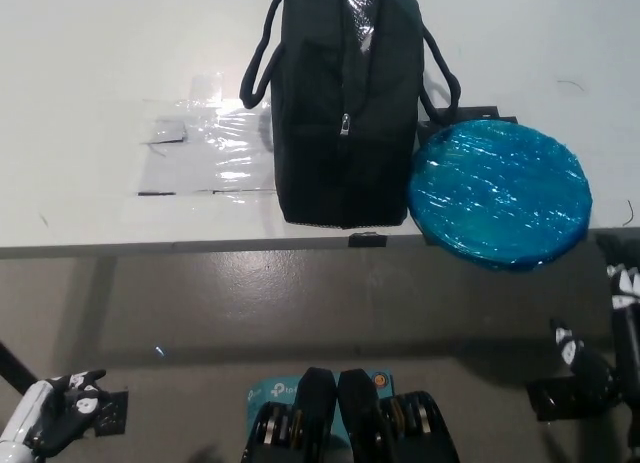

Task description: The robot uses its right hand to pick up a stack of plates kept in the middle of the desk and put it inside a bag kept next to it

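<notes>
One plate stack [499, 195], film-wrapped, overhangs the desk [90, 43] front edge beside the bag [345, 113]. We judge it stiff, slippery; grip the overhanging rim. Right hand [600, 358] fingers: cannot tell.

One black bag [345, 103], one blue plate stack [498, 195], one desk [100, 63].

White desk [100, 43] w/ glossy tape patch [205, 148]; grey floor [300, 303].

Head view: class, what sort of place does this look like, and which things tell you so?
Probably an indoor lab or workshop: a plain white desk with taped plastic sheet, bare concrete floor, and a black bag beside wrapped blue plates.
</notes>
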Motion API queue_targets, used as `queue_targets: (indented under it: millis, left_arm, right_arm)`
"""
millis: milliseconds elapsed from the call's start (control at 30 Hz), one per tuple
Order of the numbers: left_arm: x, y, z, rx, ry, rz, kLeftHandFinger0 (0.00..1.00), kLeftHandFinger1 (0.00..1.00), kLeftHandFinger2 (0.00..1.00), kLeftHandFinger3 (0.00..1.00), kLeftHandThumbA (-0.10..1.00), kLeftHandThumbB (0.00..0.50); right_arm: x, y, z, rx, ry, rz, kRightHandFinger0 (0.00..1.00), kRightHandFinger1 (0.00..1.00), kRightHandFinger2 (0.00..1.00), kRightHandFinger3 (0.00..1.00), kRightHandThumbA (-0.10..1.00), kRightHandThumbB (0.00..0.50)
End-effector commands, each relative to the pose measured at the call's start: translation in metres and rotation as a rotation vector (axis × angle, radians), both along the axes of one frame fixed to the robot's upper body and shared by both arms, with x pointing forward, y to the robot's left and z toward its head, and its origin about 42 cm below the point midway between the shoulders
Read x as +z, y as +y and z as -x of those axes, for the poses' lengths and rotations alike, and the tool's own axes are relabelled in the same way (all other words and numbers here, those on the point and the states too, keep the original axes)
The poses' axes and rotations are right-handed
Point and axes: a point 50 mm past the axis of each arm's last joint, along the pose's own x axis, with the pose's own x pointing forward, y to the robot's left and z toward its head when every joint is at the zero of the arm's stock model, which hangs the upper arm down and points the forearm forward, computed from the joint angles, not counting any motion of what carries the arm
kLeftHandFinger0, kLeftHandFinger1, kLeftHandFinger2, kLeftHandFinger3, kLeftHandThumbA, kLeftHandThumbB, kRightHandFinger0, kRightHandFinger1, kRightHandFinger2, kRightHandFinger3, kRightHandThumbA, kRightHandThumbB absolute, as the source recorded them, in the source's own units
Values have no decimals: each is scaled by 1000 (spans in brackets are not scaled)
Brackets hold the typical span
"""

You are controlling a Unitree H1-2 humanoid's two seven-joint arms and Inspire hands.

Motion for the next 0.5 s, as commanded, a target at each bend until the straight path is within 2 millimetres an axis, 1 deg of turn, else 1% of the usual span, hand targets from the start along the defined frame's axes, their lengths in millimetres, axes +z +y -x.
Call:
queue_targets:
  millis: [0, 67, 100, 133, 200, 267, 300, 333, 467]
  left_arm:
    - [21, 5, -10, -37, -51, -28, 720, 701, 777, 793, -100, 78]
    - [24, 6, -13, -43, -55, -35, 726, 704, 779, 812, -100, 75]
    - [24, 6, -13, -43, -55, -35, 726, 704, 778, 813, -100, 76]
    - [25, 6, -13, -44, -52, -40, 726, 704, 780, 813, -100, 78]
    - [25, 6, -13, -44, -52, -42, 727, 708, 785, 810, -100, 78]
    - [28, 6, -15, -43, -58, -41, 729, 709, 782, 792, -100, 82]
    - [27, 7, -15, -47, -58, -43, 735, 717, 787, 799, -100, 83]
    - [28, 7, -15, -47, -57, -46, 736, 724, 814, 806, -100, 81]
    - [29, 7, -17, -47, -54, -49, 745, 729, 823, 817, -100, 76]
  right_arm:
    - [63, 22, -13, 28, -231, 316, 1000, 1000, 1000, 1000, 739, 500]
    - [60, 30, -18, 54, -227, 350, 1000, 1000, 1000, 1000, 743, 500]
    - [60, 31, -18, 55, -226, 354, 1000, 1000, 1000, 1000, 744, 500]
    - [57, 37, -22, 80, -224, 397, 1000, 1000, 1000, 1000, 757, 500]
    - [52, 44, -25, 120, -191, 429, 1000, 1000, 1000, 1000, 765, 500]
    - [49, 46, -27, 131, -174, 452, 1000, 1000, 1000, 1000, 791, 500]
    - [41, 50, -29, 148, -154, 473, 1000, 1000, 1000, 1000, 794, 500]
    - [35, 52, -31, 161, -138, 490, 1000, 1000, 1000, 1000, 774, 500]
    - [16, 57, -37, 201, -76, 517, 1000, 1000, 1000, 1000, 761, 500]
